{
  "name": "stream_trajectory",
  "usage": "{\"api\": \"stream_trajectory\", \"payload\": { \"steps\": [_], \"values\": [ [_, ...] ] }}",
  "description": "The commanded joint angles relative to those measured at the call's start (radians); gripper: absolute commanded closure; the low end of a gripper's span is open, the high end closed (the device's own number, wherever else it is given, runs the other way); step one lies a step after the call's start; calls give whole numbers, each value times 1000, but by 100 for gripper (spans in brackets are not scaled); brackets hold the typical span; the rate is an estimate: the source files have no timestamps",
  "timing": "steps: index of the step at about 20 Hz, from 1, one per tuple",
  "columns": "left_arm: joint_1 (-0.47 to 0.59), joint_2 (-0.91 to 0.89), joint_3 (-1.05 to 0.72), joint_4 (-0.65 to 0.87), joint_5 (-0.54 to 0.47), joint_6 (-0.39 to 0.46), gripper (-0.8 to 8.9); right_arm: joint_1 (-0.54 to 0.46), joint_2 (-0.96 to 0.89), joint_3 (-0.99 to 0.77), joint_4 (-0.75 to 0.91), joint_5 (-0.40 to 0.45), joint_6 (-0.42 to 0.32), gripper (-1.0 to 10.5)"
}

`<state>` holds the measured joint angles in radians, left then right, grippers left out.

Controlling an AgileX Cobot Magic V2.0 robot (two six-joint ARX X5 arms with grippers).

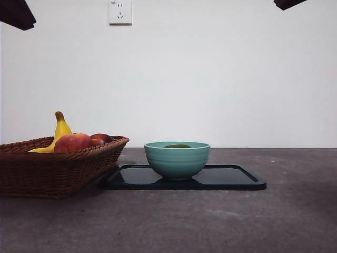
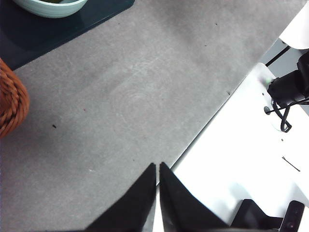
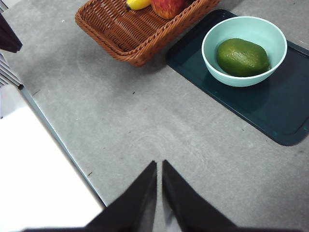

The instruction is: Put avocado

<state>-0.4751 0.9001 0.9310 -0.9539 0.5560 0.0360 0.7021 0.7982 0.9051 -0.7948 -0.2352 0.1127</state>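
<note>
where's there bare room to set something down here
Bare tabletop lies in front of the basket and tray, toward the grippers. The tray is open beside the bowl. Crowded: the basket with banana and apples, and the bowl, filled by the avocado.

The left gripper [image 2: 157, 166] hangs empty with jaws closed over the grey table [image 2: 130, 96] at its edge. Well ahead are the bowl [image 2: 50, 7] on a tray [image 2: 29, 34] and the basket [image 2: 9, 101].
</note>
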Motion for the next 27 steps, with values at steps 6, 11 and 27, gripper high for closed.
{"api": "stream_trajectory", "payload": {
  "steps": [6,11,27],
  "values": [
    [31,-52,6,190,-34,104,804,10,4,5,10,0,10,937],
    [238,-252,-106,735,-307,113,804,10,4,5,10,0,10,937],
    [528,-800,-857,1013,-489,50,804,10,4,5,10,0,10,937]
  ]
}}
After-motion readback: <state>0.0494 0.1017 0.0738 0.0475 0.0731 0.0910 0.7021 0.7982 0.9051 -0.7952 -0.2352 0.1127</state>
